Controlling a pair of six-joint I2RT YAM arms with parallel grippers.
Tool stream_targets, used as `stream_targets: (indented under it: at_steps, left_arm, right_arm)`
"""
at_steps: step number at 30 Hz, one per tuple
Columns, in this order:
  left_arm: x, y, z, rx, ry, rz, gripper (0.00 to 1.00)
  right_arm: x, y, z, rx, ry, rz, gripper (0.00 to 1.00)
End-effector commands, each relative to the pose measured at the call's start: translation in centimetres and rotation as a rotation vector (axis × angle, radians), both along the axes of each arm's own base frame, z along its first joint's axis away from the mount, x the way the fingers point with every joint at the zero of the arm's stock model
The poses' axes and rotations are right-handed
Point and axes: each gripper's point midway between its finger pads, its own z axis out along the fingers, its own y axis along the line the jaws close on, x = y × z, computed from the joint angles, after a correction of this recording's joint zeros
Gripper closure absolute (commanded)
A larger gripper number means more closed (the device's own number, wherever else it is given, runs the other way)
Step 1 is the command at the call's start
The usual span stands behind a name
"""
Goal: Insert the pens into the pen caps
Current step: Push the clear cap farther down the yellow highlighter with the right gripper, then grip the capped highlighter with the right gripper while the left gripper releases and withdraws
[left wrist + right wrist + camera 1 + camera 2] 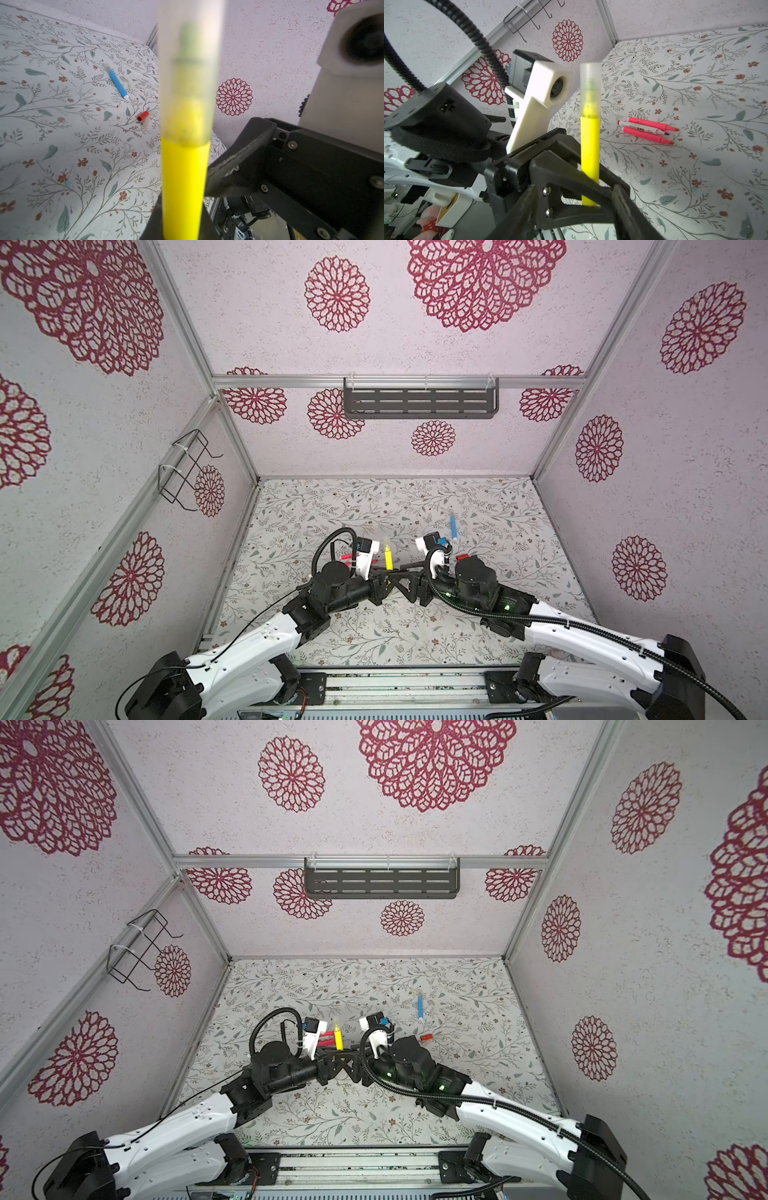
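A yellow pen (389, 561) stands upright with my left gripper (387, 573) shut on its lower barrel. A pale translucent pen cap (590, 89) sits over its tip; the left wrist view shows this cap (190, 83) close up, above the pen (184, 187) in the left gripper (182, 220). My right gripper (575, 207) is open just beside the pen, its jaws spread and holding nothing. Two pink pens (652, 124) and a white pen (640, 127) lie uncapped together on the table. A blue pen (453, 526) with a clear cap lies farther back. A red pen cap (143, 116) lies loose beside a pale cap (145, 123).
The floral table (374, 639) is walled on three sides. A dark slotted shelf (419, 402) hangs on the back wall and a wire rack (187, 468) on the left wall. Both wrists crowd the table's middle.
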Motion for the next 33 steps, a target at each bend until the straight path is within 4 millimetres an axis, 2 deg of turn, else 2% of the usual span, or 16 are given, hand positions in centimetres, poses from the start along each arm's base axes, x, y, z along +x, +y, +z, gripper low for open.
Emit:
stream_targets:
  at_steps: [1, 9, 12, 18, 22, 26, 28, 29, 33]
  left_arm:
    - [0.6, -0.5, 0.6, 0.043, -0.054, 0.04, 1.0]
    - [0.1, -1.2, 0.1, 0.067, -0.065, 0.031, 1.0]
    - [0.1, -1.2, 0.1, 0.068, -0.065, 0.034, 1.0]
    - [0.1, -1.1, 0.1, 0.068, -0.066, 0.042, 1.0]
    - [0.3, -1.2, -0.1, 0.074, -0.065, 0.045, 1.0]
    - [0.5, -1.3, -0.2, 0.082, -0.067, 0.052, 1.0]
    - [0.7, -1.2, -0.3, 0.092, -0.063, 0.066, 1.0]
    - [0.8, -1.1, -0.5, 0.101, -0.06, 0.072, 0.94]
    - [1.7, -0.2, -2.0, 0.163, -0.026, 0.144, 0.58]
  right_arm:
    - [0.0, -0.3, 1.8, 0.003, -0.026, 0.04, 0.41]
    - [3.3, -1.0, 2.0, -0.025, -0.01, -0.062, 0.5]
    - [3.9, -0.5, 1.8, -0.041, -0.007, -0.057, 0.55]
    - [3.5, 1.4, 0.8, -0.048, 0.027, 0.025, 0.65]
    - [3.3, 1.8, -0.2, -0.057, 0.051, 0.047, 0.69]
    - [3.4, 1.5, -0.9, -0.076, 0.06, 0.029, 0.84]
    - [3.7, 1.1, -1.3, -0.095, 0.063, 0.002, 0.88]
    - [4.1, 0.8, -1.4, -0.106, 0.061, -0.022, 0.89]
    - [6.3, -1.3, -3.1, -0.204, 0.09, -0.16, 0.93]
